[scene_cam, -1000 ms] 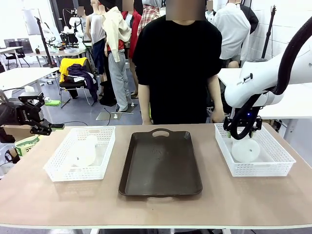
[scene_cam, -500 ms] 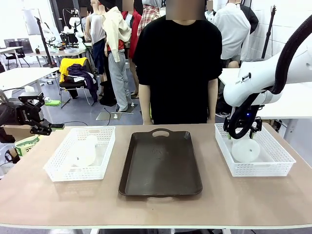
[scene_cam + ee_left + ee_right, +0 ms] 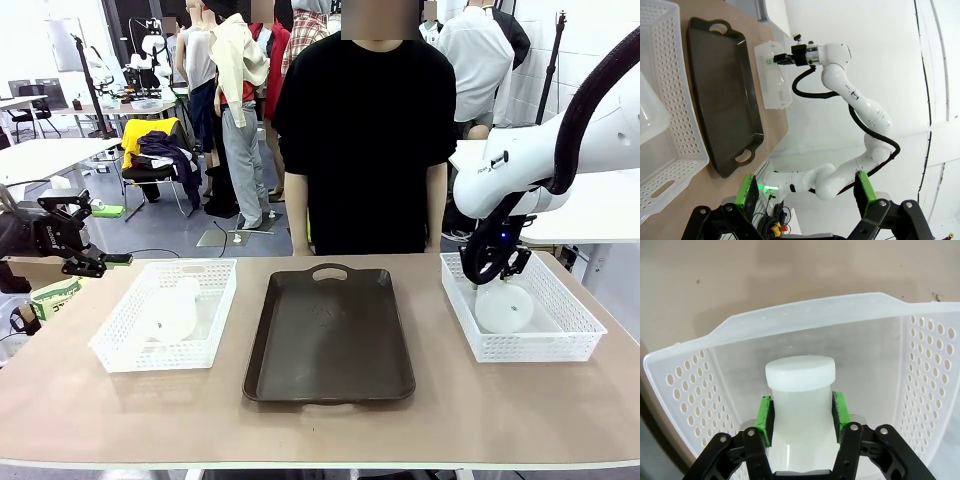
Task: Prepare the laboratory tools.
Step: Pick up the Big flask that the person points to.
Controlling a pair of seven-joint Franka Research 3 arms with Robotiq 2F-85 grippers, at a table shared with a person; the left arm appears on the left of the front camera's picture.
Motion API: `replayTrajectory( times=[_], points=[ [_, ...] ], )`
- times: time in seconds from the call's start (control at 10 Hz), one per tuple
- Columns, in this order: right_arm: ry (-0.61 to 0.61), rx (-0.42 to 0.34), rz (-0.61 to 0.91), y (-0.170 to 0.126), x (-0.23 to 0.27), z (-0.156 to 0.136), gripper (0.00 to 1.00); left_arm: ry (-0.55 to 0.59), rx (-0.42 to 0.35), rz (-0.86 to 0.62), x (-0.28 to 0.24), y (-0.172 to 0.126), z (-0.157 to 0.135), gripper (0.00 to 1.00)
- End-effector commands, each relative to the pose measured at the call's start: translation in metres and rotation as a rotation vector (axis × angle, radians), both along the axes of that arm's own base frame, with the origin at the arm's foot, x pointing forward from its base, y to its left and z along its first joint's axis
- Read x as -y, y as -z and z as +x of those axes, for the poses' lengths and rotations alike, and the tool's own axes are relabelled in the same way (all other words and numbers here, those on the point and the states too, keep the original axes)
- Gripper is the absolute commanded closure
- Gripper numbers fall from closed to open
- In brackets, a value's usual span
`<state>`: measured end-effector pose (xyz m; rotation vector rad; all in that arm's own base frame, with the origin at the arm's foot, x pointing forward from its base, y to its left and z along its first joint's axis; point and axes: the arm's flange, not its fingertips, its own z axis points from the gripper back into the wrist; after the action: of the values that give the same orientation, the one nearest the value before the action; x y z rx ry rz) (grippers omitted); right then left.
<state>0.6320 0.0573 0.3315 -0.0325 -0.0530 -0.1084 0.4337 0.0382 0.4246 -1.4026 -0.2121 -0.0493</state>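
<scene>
Tan tabletop (image 3: 320,430) lies bare nearest the robot. Beyond it a dark brown tray (image 3: 330,335) sits in the middle, flanked by two white mesh baskets. It is probably the place where the flasks are to be set out.

The left basket (image 3: 150,358) holds the left flask (image 3: 175,310), a frosted white one untouched by any gripper. Whether it stands or leans I cannot tell.

In the right basket (image 3: 530,352) the right flask (image 3: 503,308) shows its round base toward the camera, so it seems tipped rather than upright. The right gripper (image 3: 802,412) pinches its neck just below the cap, with a green pad (image 3: 765,417) pressed against each side. The neck is likely chosen because the base looks too wide for the fingers.

The left gripper (image 3: 75,245) hangs off the table's left edge with its fingers spread wide and nothing between them, apparently parked clear of the work.

At the far edge a person (image 3: 365,140) in a black shirt stands behind the tray.

Print on the arms is too small to read.
</scene>
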Motion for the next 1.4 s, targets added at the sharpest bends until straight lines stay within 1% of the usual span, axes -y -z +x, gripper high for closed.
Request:
replayTrajectory(
  times=[0.0,0.1,0.4,0.5,0.6,1.3],
  points=[
    [0.033,-0.013,-0.047,0.0,-0.0031,0.0067,0.95,-0.002,0.003,-0.004,-0.0011,-0.0011,-0.0006,0.0],
    [0.039,-0.022,-0.05,0.0029,-0.0021,0.0068,1.0,-0.002,0.003,-0.004,-0.0011,-0.0011,-0.0006,0.0],
    [0.048,-0.021,-0.053,0.0028,0.0011,0.0045,1.0,-0.002,0.003,-0.004,-0.0011,-0.0011,-0.0006,0.0],
    [0.06,-0.005,-0.062,0.001,0.0019,-0.0001,1.0,-0.002,0.003,-0.004,-0.0011,-0.0011,-0.0006,0.0],
    [0.025,-0.013,-0.004,0.0002,0.0033,0.0007,1.0,-0.002,0.003,-0.004,-0.0011,-0.0011,-0.0006,0.0],
    [0.025,-0.013,-0.004,0.0002,0.0033,0.0007,1.0,-0.002,0.003,-0.004,-0.0011,-0.0011,-0.0006,0.0]
  ],
)
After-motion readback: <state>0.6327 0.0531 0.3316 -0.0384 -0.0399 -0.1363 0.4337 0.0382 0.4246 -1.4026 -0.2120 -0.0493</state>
